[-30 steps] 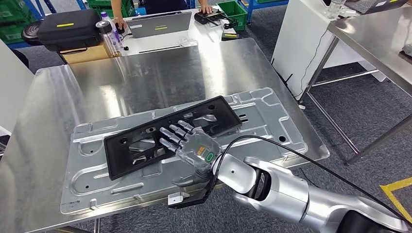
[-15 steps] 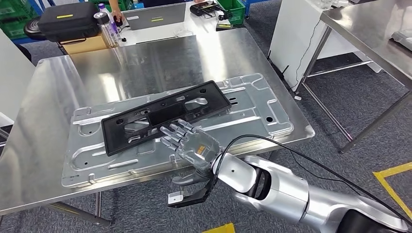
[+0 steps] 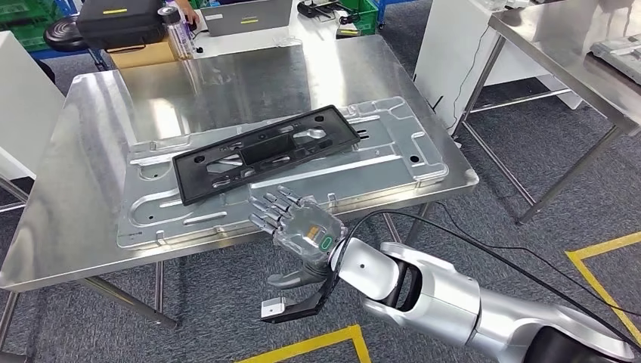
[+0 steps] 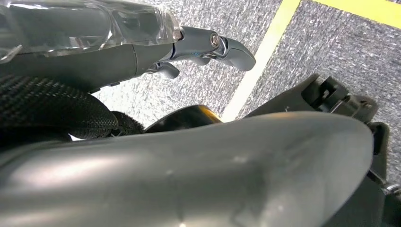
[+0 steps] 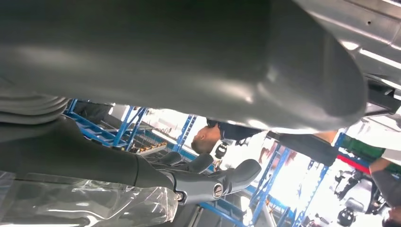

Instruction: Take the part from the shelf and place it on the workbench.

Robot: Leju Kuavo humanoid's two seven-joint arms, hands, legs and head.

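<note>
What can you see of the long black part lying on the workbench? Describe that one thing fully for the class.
The black part is a long, flat rectangular frame, matte like moulded plastic, with several cut-out openings and small holes along its length. It lies flat and slantwise on a ribbed sheet-metal panel, which rests on the steel workbench. Nothing holds it: the right hand hovers near the workbench's front edge, apart from the part, with its fingers spread.

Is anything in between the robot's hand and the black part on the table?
Nothing visible. The right hand hovers open at the table's near edge, and the black part lies on the metal sheet just beyond it, with bare sheet between.
</note>
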